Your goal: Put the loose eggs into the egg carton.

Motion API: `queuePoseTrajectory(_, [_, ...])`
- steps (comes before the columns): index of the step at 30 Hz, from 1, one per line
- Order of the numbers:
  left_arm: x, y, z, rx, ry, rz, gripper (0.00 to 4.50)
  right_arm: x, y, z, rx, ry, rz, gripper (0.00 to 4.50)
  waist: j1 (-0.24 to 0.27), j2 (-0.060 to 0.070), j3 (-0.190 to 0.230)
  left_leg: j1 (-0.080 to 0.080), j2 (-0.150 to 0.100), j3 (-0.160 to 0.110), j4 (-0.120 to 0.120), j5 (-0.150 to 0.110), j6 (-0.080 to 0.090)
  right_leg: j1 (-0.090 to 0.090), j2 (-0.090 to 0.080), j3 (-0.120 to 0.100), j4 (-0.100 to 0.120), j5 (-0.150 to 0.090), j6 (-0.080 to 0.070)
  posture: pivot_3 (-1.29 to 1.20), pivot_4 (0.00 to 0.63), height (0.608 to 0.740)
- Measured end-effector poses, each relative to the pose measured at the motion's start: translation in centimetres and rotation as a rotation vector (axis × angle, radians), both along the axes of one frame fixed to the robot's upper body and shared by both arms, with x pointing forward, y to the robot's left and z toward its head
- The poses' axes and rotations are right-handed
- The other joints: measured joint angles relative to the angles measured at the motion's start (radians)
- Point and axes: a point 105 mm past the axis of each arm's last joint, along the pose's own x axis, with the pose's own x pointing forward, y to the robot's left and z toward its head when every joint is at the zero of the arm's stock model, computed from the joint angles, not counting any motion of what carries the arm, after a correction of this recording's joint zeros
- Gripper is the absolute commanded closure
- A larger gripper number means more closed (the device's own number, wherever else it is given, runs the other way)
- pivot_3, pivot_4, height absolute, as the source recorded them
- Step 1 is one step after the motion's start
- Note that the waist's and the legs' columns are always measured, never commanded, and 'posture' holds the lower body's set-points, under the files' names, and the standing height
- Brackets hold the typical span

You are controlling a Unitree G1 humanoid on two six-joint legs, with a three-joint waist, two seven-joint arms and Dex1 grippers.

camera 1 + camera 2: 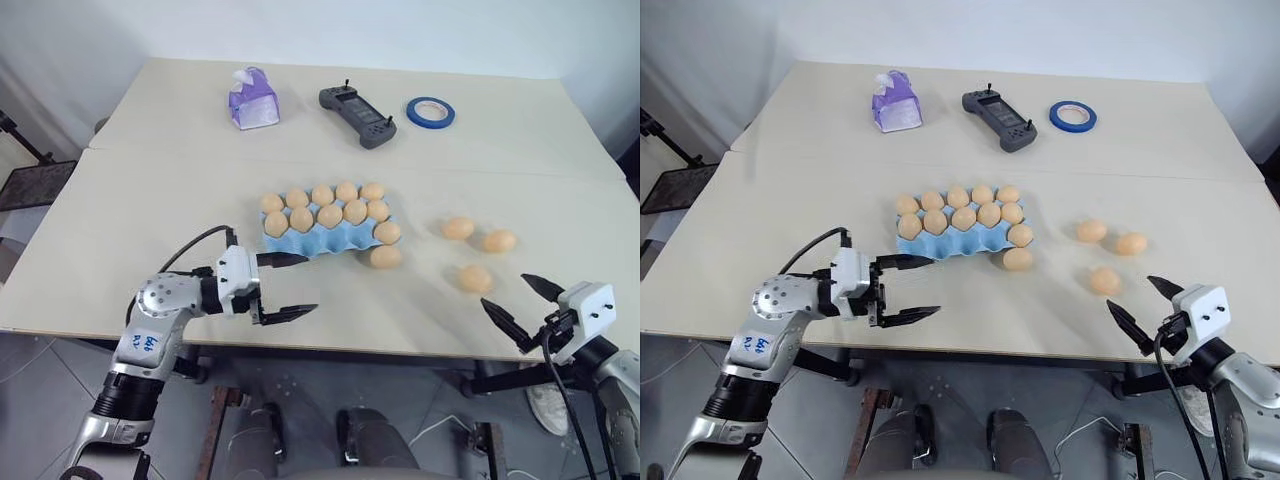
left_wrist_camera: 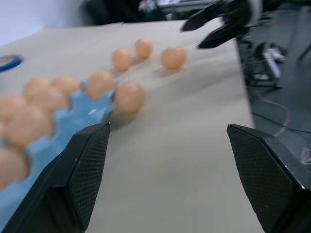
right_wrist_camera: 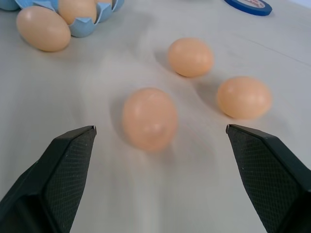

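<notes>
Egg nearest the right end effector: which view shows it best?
Right wrist view: the nearest loose egg sits large between the open fingers. Both eye views show it small on the table; the left wrist view shows it distant.

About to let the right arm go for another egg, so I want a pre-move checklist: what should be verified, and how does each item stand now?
1. Right tool open and holding nothing: ok.
2. Nearest loose egg lies between its fingers' line, nothing in the way: ok.
3. Two other loose eggs lie apart from it: ok.
4. Left tool open, clear of the egg carton: ok.
5. Free cups along the carton's near row: ok.
6. Egg beside the carton touching its edge or not: cannot tell.
</notes>
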Motion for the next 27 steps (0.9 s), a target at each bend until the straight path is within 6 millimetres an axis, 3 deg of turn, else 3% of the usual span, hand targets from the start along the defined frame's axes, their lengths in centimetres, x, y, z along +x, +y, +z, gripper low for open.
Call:
queuePoseTrajectory(9, [0.1, 0.1, 0.1, 0.011, -0.004, -0.02, 0.42, 4.0, 1.3, -0.7, 0.022, 0.041, 0.106, 0.0, 0.005, 0.001, 0.0, 0.0, 0.0, -0.001, 0.0, 0.0, 0.001, 0.001, 0.0, -0.001, 0.0, 0.0, 0.0, 0.0, 0.15, 0.74])
queuePoseTrajectory(12, [0.1, 0.2, 0.1, 0.01, -0.005, -0.012, 0.39, 5.0, 1.8, -1.3, 0.025, 0.071, 0.141, 0.54, 0.007, 0.001, 0.0, 0.0, 0.0, -0.001, 0.001, 0.0, 0.001, 0.001, 0.0, -0.001, 0.0, 0.0, 0.0, 0.0, 0.15, 0.74])
queuePoseTrajectory(18, [0.3, 1.3, 0.3, 0.008, -0.017, 0.048, 0.39, 5.5, 1.9, -1.9, 0.018, 0.078, 0.156, 2.59, 0.007, 0.001, 0.0, 0.0, 0.0, -0.002, 0.001, 0.0, 0.001, 0.002, 0.0, -0.002, 0.0, 0.0, 0.0, 0.0, 0.15, 0.74])
queuePoseTrajectory(20, [0.3, 1.5, 0.2, 0.005, -0.01, 0.065, 0.39, 5.6, 2.2, -1.9, 0.02, 0.07, 0.163, 2.78, 0.007, 0.001, 0.0, 0.0, 0.0, -0.002, 0.002, 0.0, 0.001, 0.003, 0.0, -0.002, 0.0, 0.0, 0.0, 0.0, 0.15, 0.74])
queuePoseTrajectory(23, [0.3, 2.2, -0.1, 0.001, 0.0, 0.108, 0.39, 6.2, 4.1, -1.6, 0.043, 0.046, 0.207, 2.78, -0.003, 0.001, 0.0, 0.0, 0.0, -0.002, 0.002, 0.0, 0.001, 0.003, 0.0, -0.002, 0.001, 0.0, 0.0, 0.0, 0.15, 0.74])
queuePoseTrajectory(27, [0.7, 3.6, 0.1, -0.003, -0.007, 0.184, 0.39, 7.3, 8.8, 0.6, 0.092, -0.032, 0.32, 2.78, -0.018, 0.002, 0.001, 0.0, 0.0, -0.002, 0.002, 0.0, 0.0, 0.001, 0.0, -0.002, 0.005, 0.0, 0.0, 0.0, 0.15, 0.74])
